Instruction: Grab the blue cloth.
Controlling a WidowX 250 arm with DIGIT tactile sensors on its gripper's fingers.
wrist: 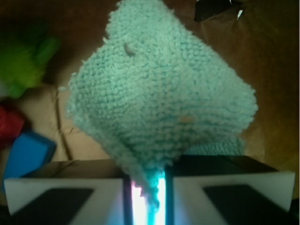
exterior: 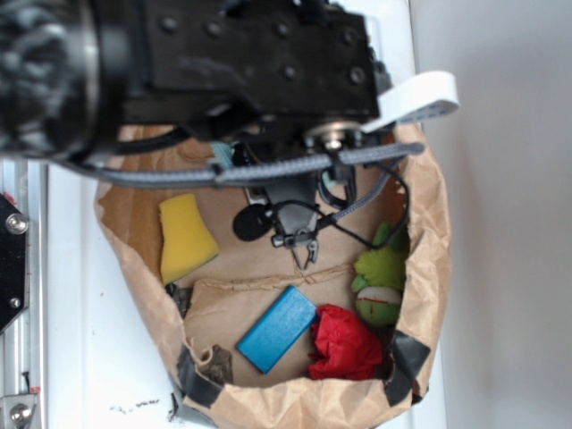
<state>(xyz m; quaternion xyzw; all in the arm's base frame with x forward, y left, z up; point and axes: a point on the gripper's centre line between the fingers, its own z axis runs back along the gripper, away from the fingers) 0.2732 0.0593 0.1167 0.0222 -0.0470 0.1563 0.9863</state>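
Observation:
The blue cloth (wrist: 159, 93) is a fuzzy light teal terry cloth with a small yellowish spot. It fills the middle of the wrist view, hanging in a bunched diamond shape above the brown paper. My gripper (wrist: 147, 187) is shut on its lower corner, with the fabric pinched in the narrow gap between the two white fingers (wrist: 65, 192). In the exterior view the black arm (exterior: 259, 63) covers the gripper. Only small teal scraps of the cloth (exterior: 222, 155) peek out beneath it.
Everything sits inside a brown paper bag (exterior: 431, 250) with raised crumpled walls. A yellow sponge (exterior: 185, 235) lies at the left. A rigid blue block (exterior: 277, 328), a red cloth (exterior: 346, 344) and a green plush toy (exterior: 380, 268) lie at the lower right.

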